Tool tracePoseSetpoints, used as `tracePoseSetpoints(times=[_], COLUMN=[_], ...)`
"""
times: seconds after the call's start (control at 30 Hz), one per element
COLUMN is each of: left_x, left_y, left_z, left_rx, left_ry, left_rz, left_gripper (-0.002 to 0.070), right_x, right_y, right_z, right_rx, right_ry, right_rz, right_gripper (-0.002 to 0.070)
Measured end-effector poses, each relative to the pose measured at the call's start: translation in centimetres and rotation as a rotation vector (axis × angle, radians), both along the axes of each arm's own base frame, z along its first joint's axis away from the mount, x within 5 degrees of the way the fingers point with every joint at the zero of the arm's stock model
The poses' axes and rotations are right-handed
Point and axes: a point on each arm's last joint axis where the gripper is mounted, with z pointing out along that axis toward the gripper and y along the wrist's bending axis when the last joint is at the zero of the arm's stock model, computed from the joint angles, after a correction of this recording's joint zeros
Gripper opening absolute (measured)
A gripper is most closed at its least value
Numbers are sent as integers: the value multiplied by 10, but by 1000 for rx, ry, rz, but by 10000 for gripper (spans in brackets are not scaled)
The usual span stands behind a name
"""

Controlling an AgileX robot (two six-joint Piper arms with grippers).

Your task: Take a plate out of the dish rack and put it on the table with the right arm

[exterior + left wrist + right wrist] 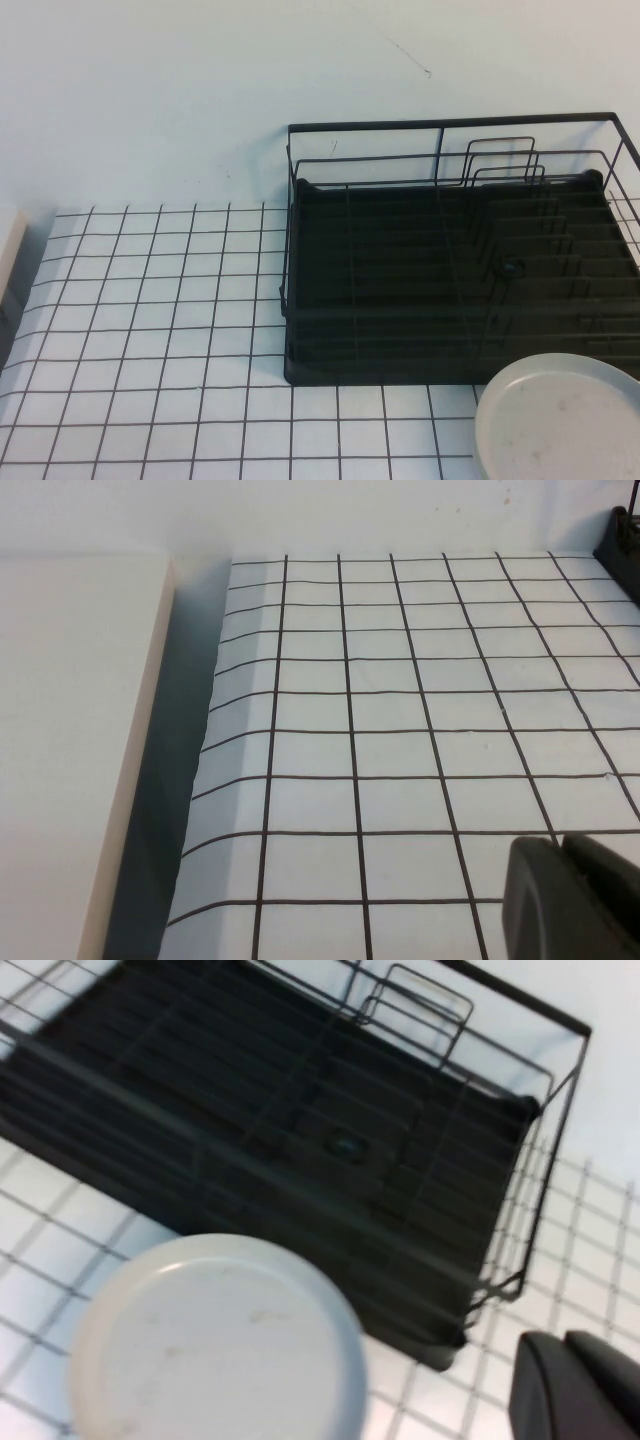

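Neither gripper's state can be told; only wrist views show right gripper [575, 1385] beside plate [215, 1340], left gripper [570, 895] over table [400, 700].

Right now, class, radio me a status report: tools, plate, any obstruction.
Left tool over bare table, left side. Right tool near rack's corner, holding nothing. Plate flat on table, in front of empty dish rack. Nothing in the way.

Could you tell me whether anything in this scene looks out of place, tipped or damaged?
Nothing stands out. The plate lies flat on the table just in front of the dish rack, which sits upright. Only part of the left gripper and right gripper shows in the wrist views.
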Motion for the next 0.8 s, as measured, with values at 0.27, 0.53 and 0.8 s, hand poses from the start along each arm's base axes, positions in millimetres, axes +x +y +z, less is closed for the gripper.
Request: tracePoseSetpoints(times=[0.27, 0.53, 0.8], left_x=[0, 0, 0], left_y=[0, 0, 0], left_z=[0, 0, 0], left_rx=[0, 0, 0], left_ry=[0, 0, 0], left_rz=[0, 0, 0], left_gripper=[-3, -3, -3], right_x=[-42, -51, -46], right_y=[22, 36, 22], right_z=[0, 3, -4], right_rx=[230, 365, 88], right_ry=[95, 163, 99], right_rz=[115, 245, 234], right_gripper=[-2, -2, -2])
